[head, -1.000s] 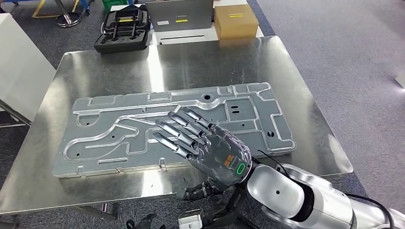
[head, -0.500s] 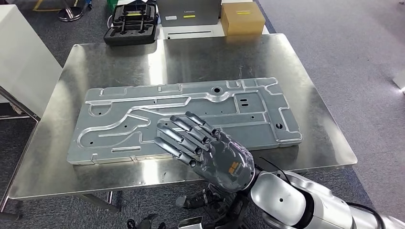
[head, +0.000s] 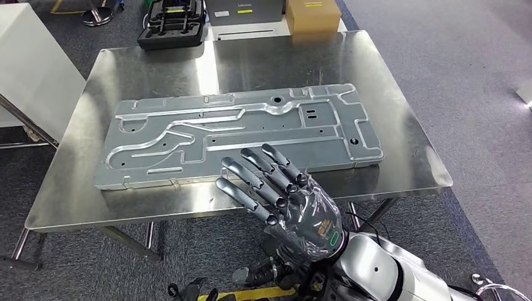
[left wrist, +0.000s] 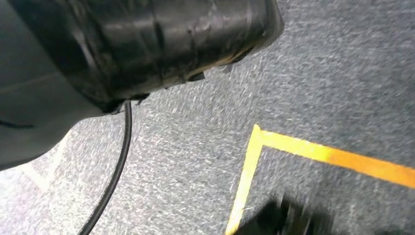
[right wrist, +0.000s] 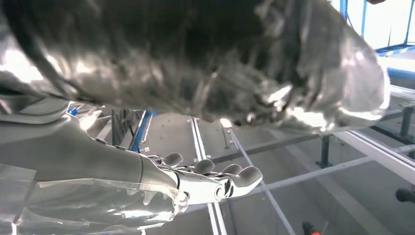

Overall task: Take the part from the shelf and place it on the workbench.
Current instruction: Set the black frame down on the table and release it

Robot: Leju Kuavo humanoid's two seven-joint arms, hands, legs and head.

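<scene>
The table [head: 401, 144] was a broad sheet of polished steel, and the plate [head: 238, 135] lay flat on it near the middle, its long side running across the robot's view, well clear of every edge. By that placing the task looked done or nearly done, the plate already resting where it was wanted.

The plate was a wide, thin slab of machined metal cut with channels, pockets and small holes. It would most likely be stiff and fairly heavy, with a smooth face that offers little grip. It seemed too wide to carry from one point, so the sound hold would be under the two long edges or at the raised ribs along the rim, kept level so it could not tip or slide.

The right robot hand [head: 282, 191] hovered just off the near edge of the table, fingers spread and straight, holding nothing and not touching the plate.

The head view gave the whole layout. The right wrist view showed the fingertips [right wrist: 244, 175] from below against overhead framing. The left wrist view showed grey carpet [left wrist: 342, 73] and yellow tape [left wrist: 313, 152] on the floor; whether the left robot hand was spread or curled could not be told.
</scene>
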